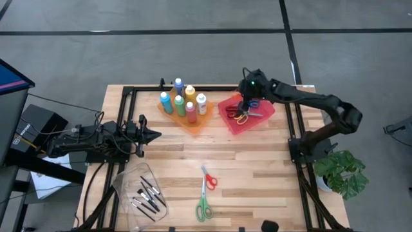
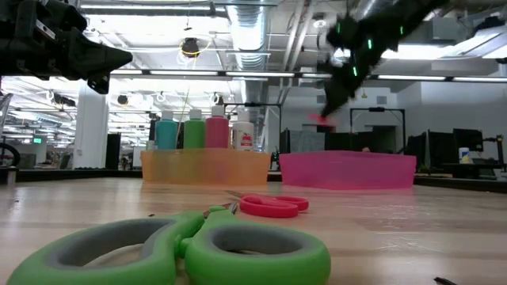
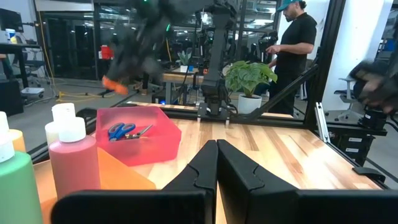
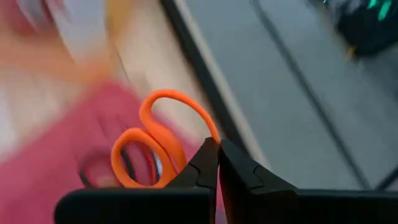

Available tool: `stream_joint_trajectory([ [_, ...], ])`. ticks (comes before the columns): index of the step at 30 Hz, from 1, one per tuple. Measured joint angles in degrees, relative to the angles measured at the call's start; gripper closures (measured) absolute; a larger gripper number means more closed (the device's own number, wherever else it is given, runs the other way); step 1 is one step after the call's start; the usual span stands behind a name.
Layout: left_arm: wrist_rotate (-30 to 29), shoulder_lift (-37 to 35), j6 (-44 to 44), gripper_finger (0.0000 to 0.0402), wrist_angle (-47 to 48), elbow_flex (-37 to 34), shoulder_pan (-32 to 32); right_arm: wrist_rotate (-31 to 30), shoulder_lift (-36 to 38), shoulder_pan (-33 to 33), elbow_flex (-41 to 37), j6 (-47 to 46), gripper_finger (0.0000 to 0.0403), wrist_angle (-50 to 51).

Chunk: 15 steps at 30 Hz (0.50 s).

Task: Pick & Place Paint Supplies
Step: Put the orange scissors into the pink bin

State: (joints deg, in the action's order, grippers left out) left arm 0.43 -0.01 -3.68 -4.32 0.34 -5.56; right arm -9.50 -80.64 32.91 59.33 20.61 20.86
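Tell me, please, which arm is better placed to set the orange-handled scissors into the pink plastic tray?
The right. Its gripper, jaws shut on the orange-handled scissors, hangs above the pink plastic tray. The left gripper, shut and empty, waits beside the orange bottle tray.

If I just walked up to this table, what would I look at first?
Probably the right gripper, up over the pink tray at the table's far right, its fingers shut on orange-handled scissors. Next, the row of bright paint bottles in the orange tray to its left. Then the green scissors and red scissors lying loose on the wood near the front edge.
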Motion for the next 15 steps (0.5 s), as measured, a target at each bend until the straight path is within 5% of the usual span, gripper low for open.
stream_joint_trajectory([
  [6, 0.00, 0.00, -0.02, 0.0401, -0.01, 0.02, 0.01, 0.31, -6.18, 2.80, -7.70, -1.73, 0.0403, -3.78],
  [15, 0.02, 0.00, -0.02, 0.0401, 0.00, 0.01, 0.02, 0.44, -16.48, -1.53, -8.15, -1.32, 0.0403, -4.39],
])
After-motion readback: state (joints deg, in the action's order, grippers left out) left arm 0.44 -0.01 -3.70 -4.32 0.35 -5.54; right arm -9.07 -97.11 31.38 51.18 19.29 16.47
